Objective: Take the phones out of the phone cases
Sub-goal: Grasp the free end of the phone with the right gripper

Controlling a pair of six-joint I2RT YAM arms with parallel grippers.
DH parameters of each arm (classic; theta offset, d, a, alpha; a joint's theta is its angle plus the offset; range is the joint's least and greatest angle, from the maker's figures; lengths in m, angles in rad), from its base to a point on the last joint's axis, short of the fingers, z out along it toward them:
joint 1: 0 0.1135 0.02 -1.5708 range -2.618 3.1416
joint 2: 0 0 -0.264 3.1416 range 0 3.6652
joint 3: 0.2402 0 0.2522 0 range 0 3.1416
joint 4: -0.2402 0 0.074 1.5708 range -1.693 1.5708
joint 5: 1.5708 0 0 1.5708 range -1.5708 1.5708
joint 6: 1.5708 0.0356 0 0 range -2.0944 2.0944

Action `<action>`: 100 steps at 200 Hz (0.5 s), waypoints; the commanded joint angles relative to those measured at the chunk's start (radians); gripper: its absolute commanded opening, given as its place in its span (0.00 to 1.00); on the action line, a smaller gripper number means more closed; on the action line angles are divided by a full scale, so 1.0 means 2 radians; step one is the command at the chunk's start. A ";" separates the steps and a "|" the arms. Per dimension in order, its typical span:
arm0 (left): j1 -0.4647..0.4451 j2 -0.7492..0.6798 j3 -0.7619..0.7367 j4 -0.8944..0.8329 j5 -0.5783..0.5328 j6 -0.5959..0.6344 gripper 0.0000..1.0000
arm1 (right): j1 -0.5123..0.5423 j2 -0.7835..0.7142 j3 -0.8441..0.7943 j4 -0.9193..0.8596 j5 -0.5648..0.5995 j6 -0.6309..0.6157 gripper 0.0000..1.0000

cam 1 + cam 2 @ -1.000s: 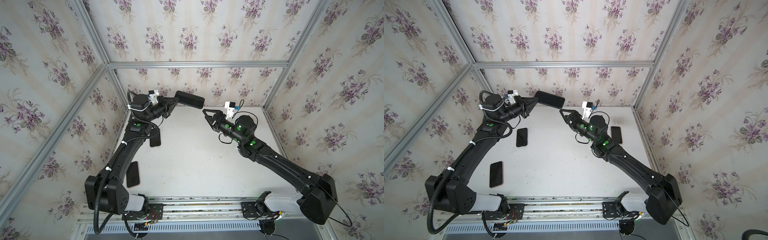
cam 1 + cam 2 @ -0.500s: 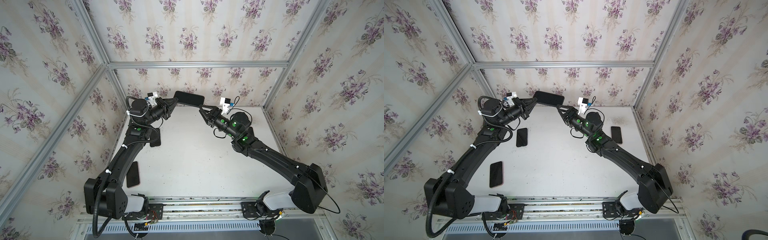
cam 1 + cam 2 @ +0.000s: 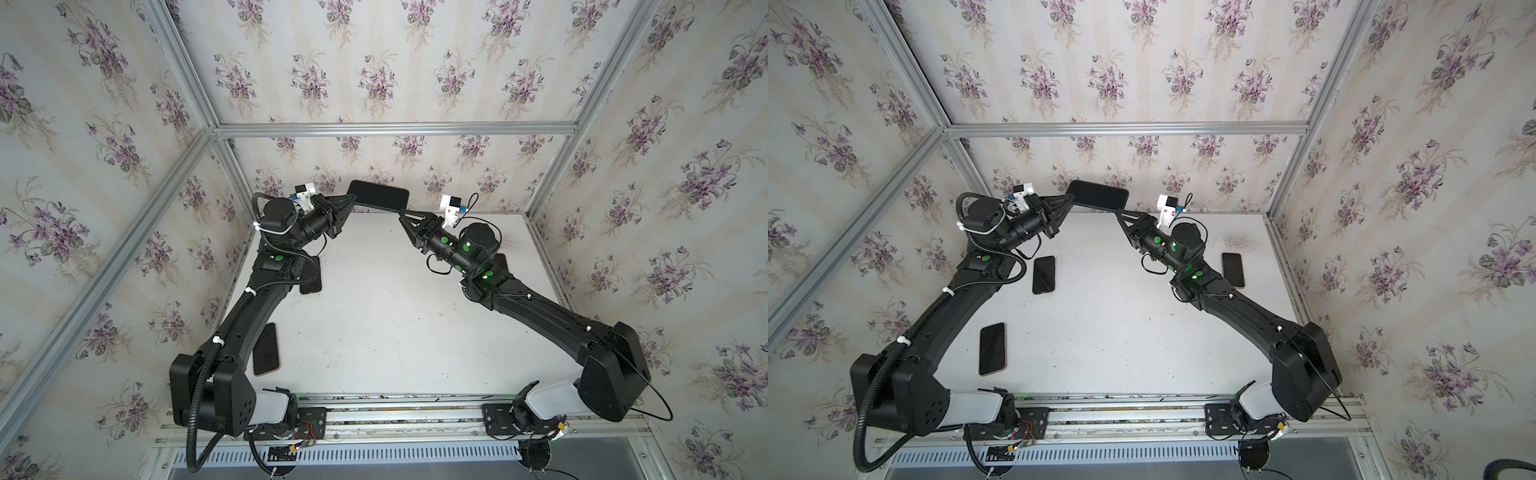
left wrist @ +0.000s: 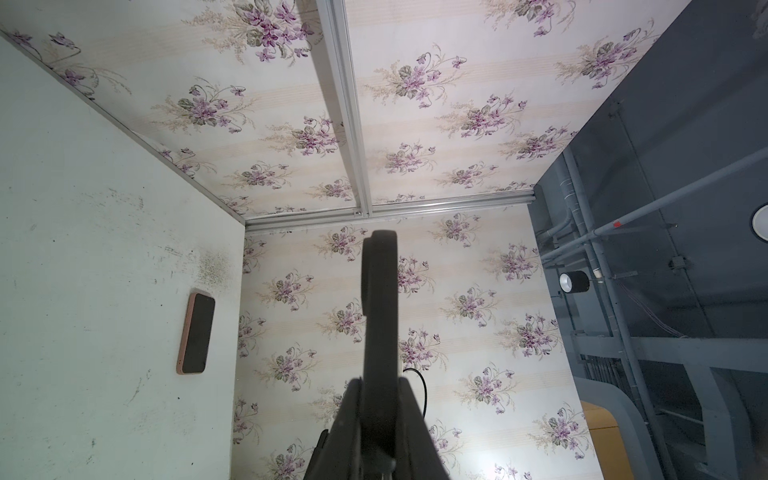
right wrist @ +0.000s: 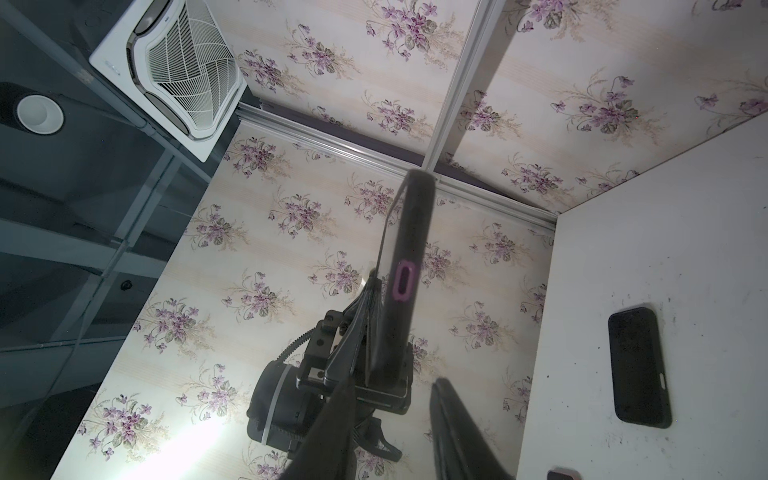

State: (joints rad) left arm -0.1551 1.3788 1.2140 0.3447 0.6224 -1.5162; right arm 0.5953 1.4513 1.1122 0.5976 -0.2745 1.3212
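A phone in a black phone case hangs level in the air high over the table. My left gripper is shut on its left end, and the left wrist view shows the case edge clamped at that gripper. From the right, my right gripper reaches the free end. In the right wrist view the case shows a pink-ringed port cutout, and my right gripper is open, its jaws apart on either side of that end.
On the white table lie other phones: one mid-left, one front-left and one on the right. A pink-cased phone and a black one also show. Flowered walls close in on three sides.
My right gripper has moved up and left to the phone's free end, and its jaws have narrowed. The left gripper has held the phone nearly still.
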 commanded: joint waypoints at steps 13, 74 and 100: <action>0.001 0.001 -0.001 0.049 0.007 -0.015 0.00 | -0.003 0.007 0.015 0.034 -0.008 0.009 0.34; 0.000 0.001 -0.007 0.055 0.007 -0.017 0.00 | -0.011 0.019 0.020 0.042 -0.012 0.020 0.31; 0.000 0.000 -0.009 0.055 0.007 -0.016 0.00 | -0.015 0.025 0.023 0.050 -0.015 0.026 0.28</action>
State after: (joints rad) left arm -0.1558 1.3834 1.1957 0.3580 0.6235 -1.5208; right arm 0.5713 1.4918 1.1378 0.6296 -0.2901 1.3575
